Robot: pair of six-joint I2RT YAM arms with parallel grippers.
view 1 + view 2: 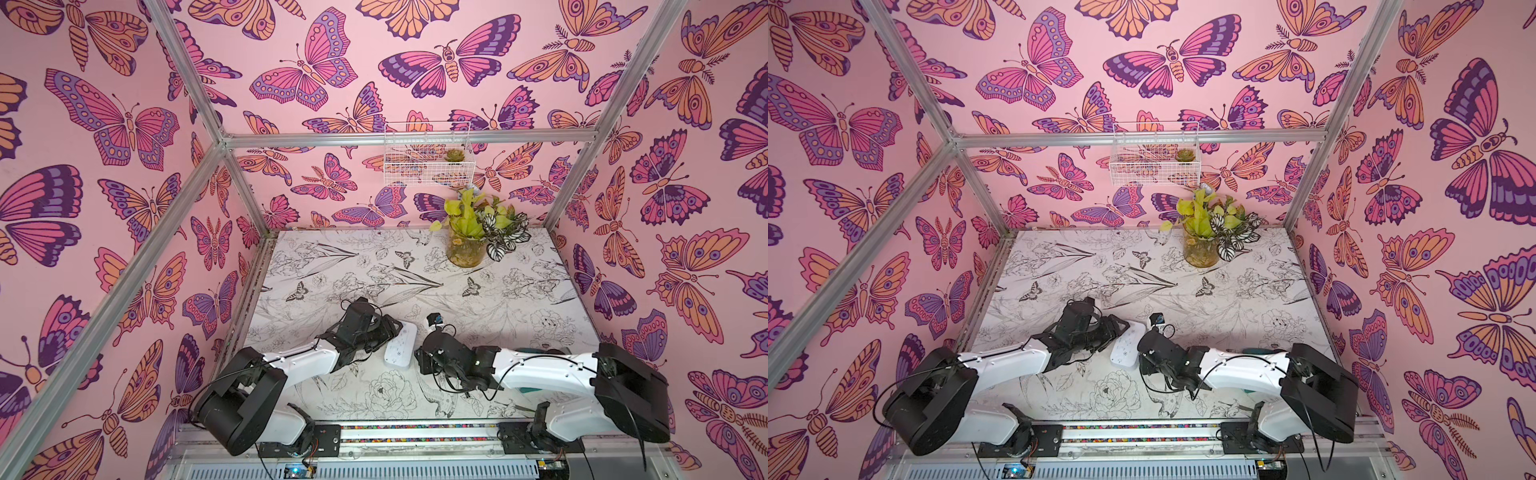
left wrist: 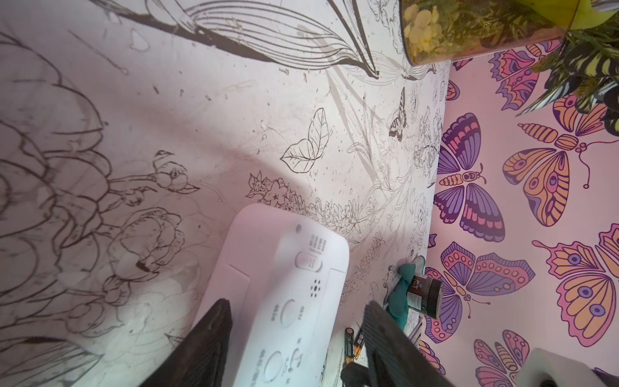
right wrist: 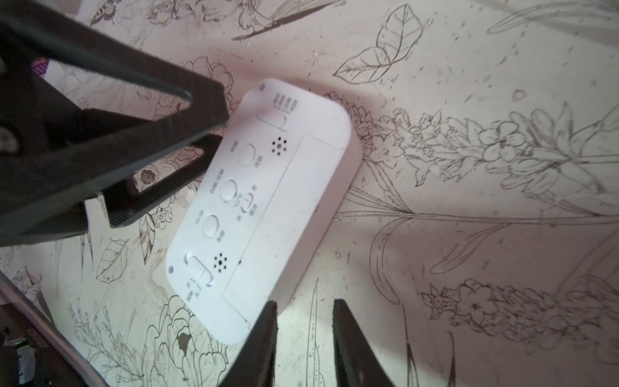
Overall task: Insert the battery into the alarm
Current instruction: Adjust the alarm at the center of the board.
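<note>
Left gripper (image 2: 298, 303), left wrist view: spread wide, pinching nothing; two black ribbed fingers (image 2: 214, 338) frame the alarm (image 2: 284, 261) beyond their tips. Two batteries (image 2: 349, 341), black and gold, lie on the table (image 2: 167, 100) right of the alarm; past it one teal glove (image 2: 400, 291), one dark jar (image 2: 427, 295).

Right wrist view: right gripper (image 3: 304, 303) parted, bare table in the gap; one tip at the alarm's near corner, contact unclear. Alarm white plastic, rounded, back up: three round buttons (image 3: 246, 154), two dot clusters (image 3: 278, 146).

Both top views: alarm flat, near middle, between the two grippers. Far right, one glass vase (image 1: 465, 253) holds leafy plants (image 1: 482, 216); one wire basket (image 1: 415, 172) on the wall (image 1: 332, 83) holds one succulent (image 1: 454, 155).
</note>
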